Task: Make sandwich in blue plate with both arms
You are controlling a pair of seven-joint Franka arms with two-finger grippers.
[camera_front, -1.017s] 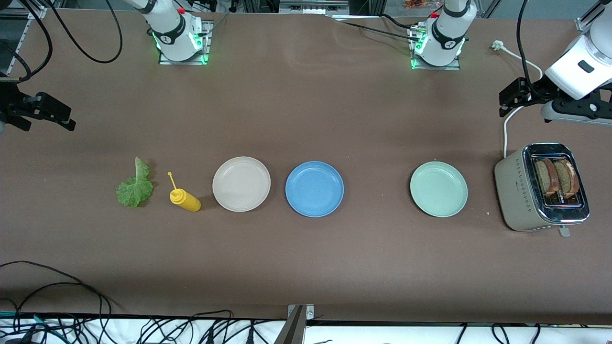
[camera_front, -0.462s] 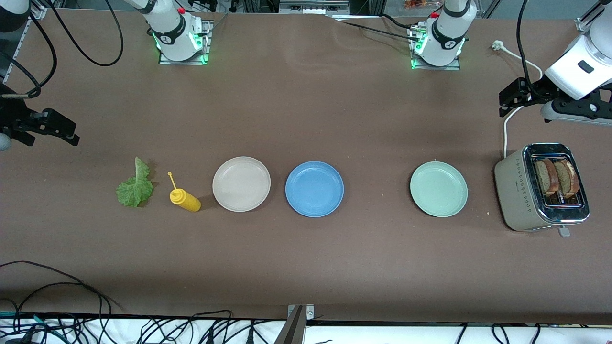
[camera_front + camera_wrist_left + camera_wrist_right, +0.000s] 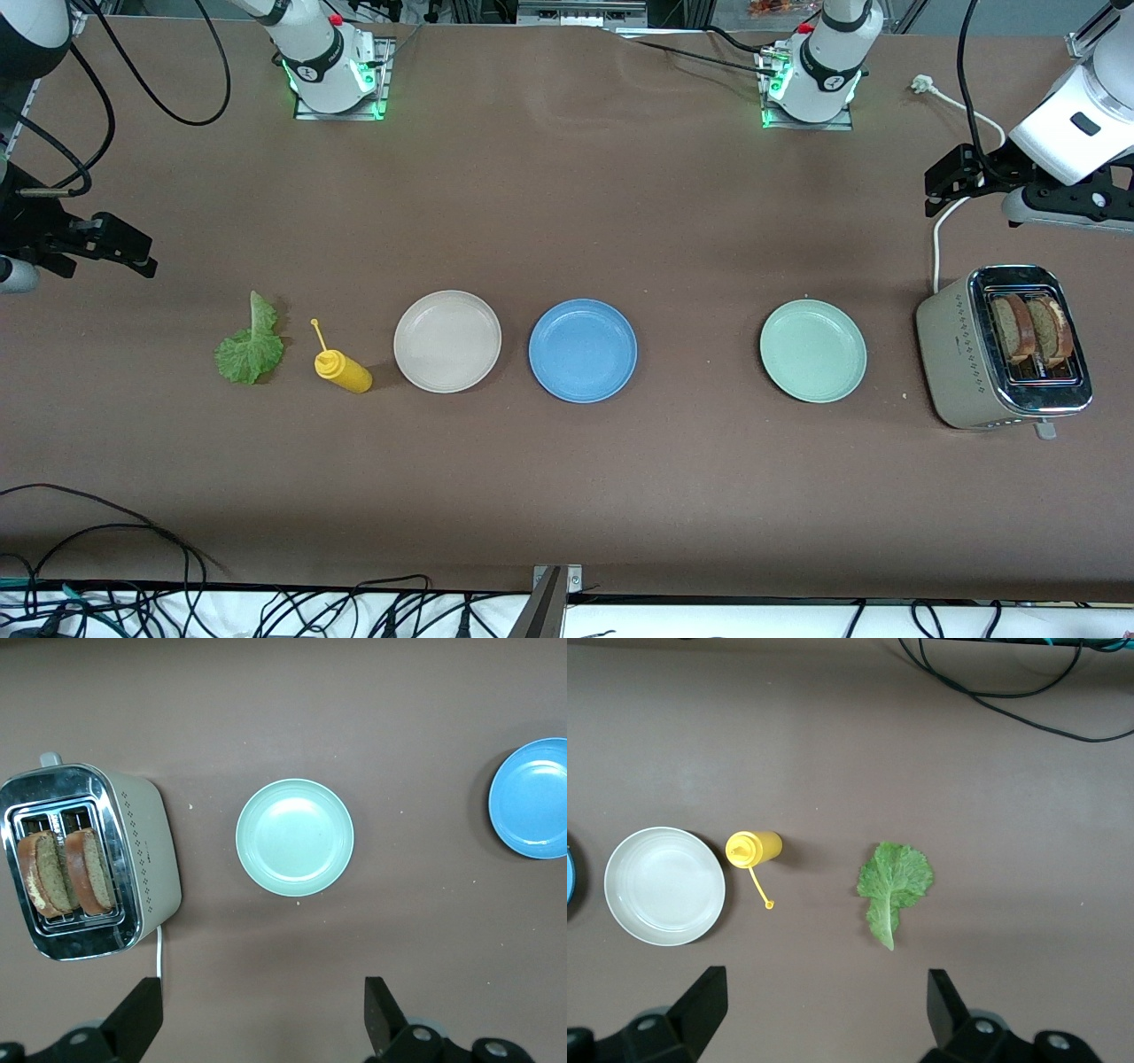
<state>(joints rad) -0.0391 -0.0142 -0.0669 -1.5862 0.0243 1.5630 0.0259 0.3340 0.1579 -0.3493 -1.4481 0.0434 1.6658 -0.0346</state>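
Observation:
The blue plate point(image 3: 582, 350) lies empty at mid-table and also shows in the left wrist view point(image 3: 532, 797). Two brown bread slices point(image 3: 1032, 332) stand upright in the toaster's slots point(image 3: 66, 873) at the left arm's end. A crinkly green lettuce leaf point(image 3: 251, 346) lies flat on the table at the right arm's end point(image 3: 893, 886). My right gripper point(image 3: 142, 255) hangs open and empty above bare table beside the lettuce point(image 3: 824, 985). My left gripper point(image 3: 939, 190) is open and empty above the table beside the toaster point(image 3: 262, 997).
A yellow squeeze bottle point(image 3: 344, 369) lies between the lettuce and a beige plate point(image 3: 447, 341). A pale green plate point(image 3: 812, 350) sits between the blue plate and the toaster point(image 3: 957, 354). The toaster's white cord point(image 3: 936, 252) runs under the left gripper.
The right gripper has come down the view toward the lettuce leaf, still open. The left arm and everything on the table have stayed put.

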